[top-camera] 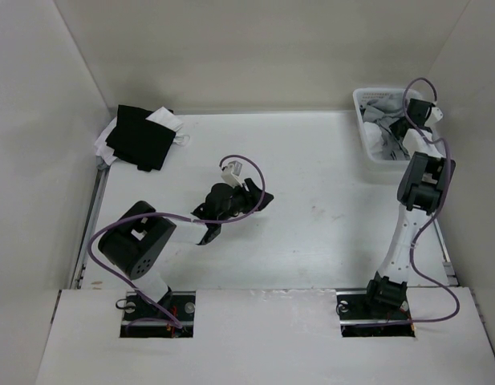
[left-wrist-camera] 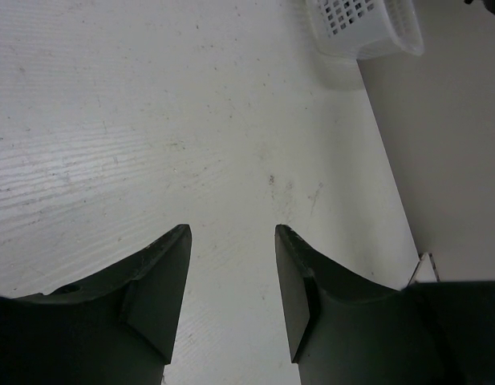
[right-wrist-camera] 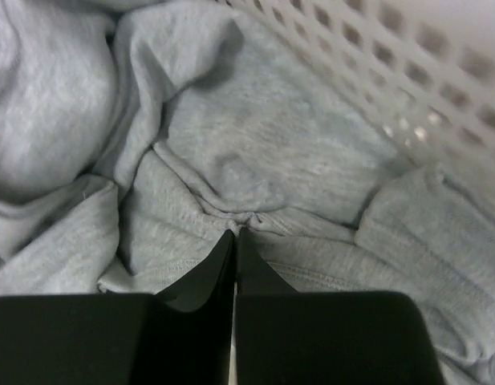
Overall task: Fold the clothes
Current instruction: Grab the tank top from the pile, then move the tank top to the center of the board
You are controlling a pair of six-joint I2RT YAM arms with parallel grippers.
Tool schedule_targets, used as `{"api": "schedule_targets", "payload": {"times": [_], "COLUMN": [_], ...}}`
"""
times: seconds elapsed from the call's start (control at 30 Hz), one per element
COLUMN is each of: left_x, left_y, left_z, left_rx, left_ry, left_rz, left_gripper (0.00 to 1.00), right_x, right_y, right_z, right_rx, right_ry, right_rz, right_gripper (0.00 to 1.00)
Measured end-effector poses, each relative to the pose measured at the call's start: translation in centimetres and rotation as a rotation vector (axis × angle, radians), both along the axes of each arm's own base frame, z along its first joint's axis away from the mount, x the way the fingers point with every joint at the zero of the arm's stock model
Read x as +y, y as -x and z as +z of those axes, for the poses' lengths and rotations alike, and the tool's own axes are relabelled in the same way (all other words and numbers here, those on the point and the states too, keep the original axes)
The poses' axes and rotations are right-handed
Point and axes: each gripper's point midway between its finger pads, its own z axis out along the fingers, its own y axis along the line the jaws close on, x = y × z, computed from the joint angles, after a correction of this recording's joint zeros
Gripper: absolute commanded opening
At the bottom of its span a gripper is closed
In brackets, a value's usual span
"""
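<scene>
Top external view: a white table (top-camera: pixel 311 224) fills most of the frame, closed in by pale walls at the back and both sides. The two black arms rise from its near edge at the bottom. The left arm (top-camera: pixel 143 241) lies low, bent over the left-centre of the table. The right arm (top-camera: pixel 403 233) stretches up the right side to the upper right corner.

In that corner stands a white perforated plastic basket (top-camera: pixel 364 120). It also shows at the top right of the left wrist view. The grey polo shirt (right-wrist-camera: pixel 271 136) lies crumpled inside it. In the right wrist view its soft heathered knit fills nearly the whole frame in loose folds, and the basket's holed wall crosses the upper right.

In the upper left of the top view, a pile of black-and-white garments (top-camera: pixel 139 136) lies on the table against the left wall, well apart from the basket.

The right gripper (right-wrist-camera: pixel 235 234) is down in the basket. Its dark fingers are pressed together with no gap, pinching a small pucker of the grey polo shirt. Creases in the fabric run in toward the fingertips.

The left gripper (left-wrist-camera: pixel 231 233) hangs over bare, faintly scuffed tabletop near the middle of the table. Its fingers are partly open, with nothing between them.

Purple cables (top-camera: pixel 245 164) loop along both arms.
</scene>
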Motion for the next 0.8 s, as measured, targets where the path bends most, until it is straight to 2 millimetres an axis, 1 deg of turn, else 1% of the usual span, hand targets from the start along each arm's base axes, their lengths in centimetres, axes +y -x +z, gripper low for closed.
{"api": "schedule_targets", "payload": {"times": [0.07, 0.1, 0.13, 0.17, 0.2, 0.23, 0.3, 0.33, 0.37, 0.4, 0.43, 0.47, 0.5, 0.53, 0.57, 0.63, 0.67, 0.7, 0.73, 0.77, 0.8], "left_x": [0.0, 0.0, 0.0, 0.0, 0.0, 0.0, -0.1, -0.1, -0.1, -0.1, -0.1, 0.0, 0.2, 0.5, 1.2, 2.5, 3.5, 4.9, 6.4, 7.5, 8.8], "left_y": [0.0, 0.0, 0.0, 0.0, 0.0, 0.0, 0.0, 0.0, 0.0, 0.0, 0.0, 0.0, -0.1, -0.1, -0.2, -0.7, -1.1, -1.6, -2.2, -2.6, -2.8], "left_z": [-0.1, -0.1, -0.1, -0.1, -0.1, 0.0, 0.1, 0.1, 0.1, 0.1, 0.1, 0.2, 0.4, 0.7, 1.0, 1.9, 2.3, 3.4, 4.7, 5.6, 6.8], "left_rx": [0.002, 0.003, 0.003, 0.003, 0.002, 0.001, -0.001, -0.001, -0.001, -0.001, -0.001, 0.0, 0.0, 0.0, 0.005, 0.005, 0.008, -0.003, -0.021, -0.035, -0.053], "left_ry": [0.0, 0.0, 0.0, 0.0, 0.001, 0.003, 0.006, 0.007, 0.007, 0.007, 0.008, 0.01, 0.016, 0.023, 0.034, 0.053, 0.063, 0.084, 0.106, 0.121, 0.14], "left_rz": [0.0, 0.0, 0.0, 0.0, 0.0, 0.0, 0.0, 0.0, 0.0, 0.0, 0.001, 0.002, 0.009, 0.017, 0.036, 0.075, 0.106, 0.152, 0.203, 0.238, 0.277], "left_gripper": [0.45, 0.45, 0.45, 0.45, 0.45, 0.45, 0.45, 0.45, 0.45, 0.45, 0.45, 0.45, 0.45, 0.45, 0.45, 0.45, 0.45, 0.46, 0.47, 0.47, 0.48], "right_x": [0.4, 0.8, 1.2, 1.9, 2.4, 3.2, 5.4, 7.8, 8.8, 11.1, 12.6, 15.3, 17.6, 19.4, 21.9, 25.6, 27.7, 29.3, 31.3, 33.4, 34.7], "right_y": [1.0, 1.7, 2.2, 2.9, 3.2, 3.7, 5.0, 6.4, 7.0, 8.4, 9.7, 11.9, 14.1, 15.6, 17.7, 21.1, 23.3, 25.0, 27.0, 29.3, 30.4], "right_z": [0.9, 1.9, 3.3, 6.3, 8.8, 11.8, 18.4, 25.1, 27.6, 32.0, 34.6, 38.0, 40.8, 42.8, 45.3, 48.1, 49.3, 50.0, 50.2, 49.6, 48.4], "right_rx": [-0.018, -0.033, -0.056, -0.11, -0.155, -0.214, -0.34, -0.479, -0.534, -0.638, -0.696, -0.773, -0.839, -0.887, -0.95, -1.029, -1.07, -1.099, -1.129, -1.149, -1.137], "right_ry": [0.0, 0.002, 0.006, 0.02, 0.033, 0.05, 0.085, 0.12, 0.133, 0.155, 0.164, 0.172, 0.174, 0.173, 0.169, 0.16, 0.149, 0.136, 0.113, 0.077, 0.053], "right_rz": [-0.005, -0.004, -0.004, 0.002, 0.009, 0.02, 0.05, 0.087, 0.101, 0.142, 0.168, 0.217, 0.264, 0.306, 0.365, 0.455, 0.513, 0.557, 0.616, 0.682, 0.731], "right_gripper": [0.0, 0.0, 0.0, 0.0, 0.0, 0.0, 0.0, 0.0, 0.0, 0.0, 0.0, 0.01, 0.01, 0.01, 0.02, 0.02, 0.02, 0.02, 0.04, 0.04, 0.06]}}
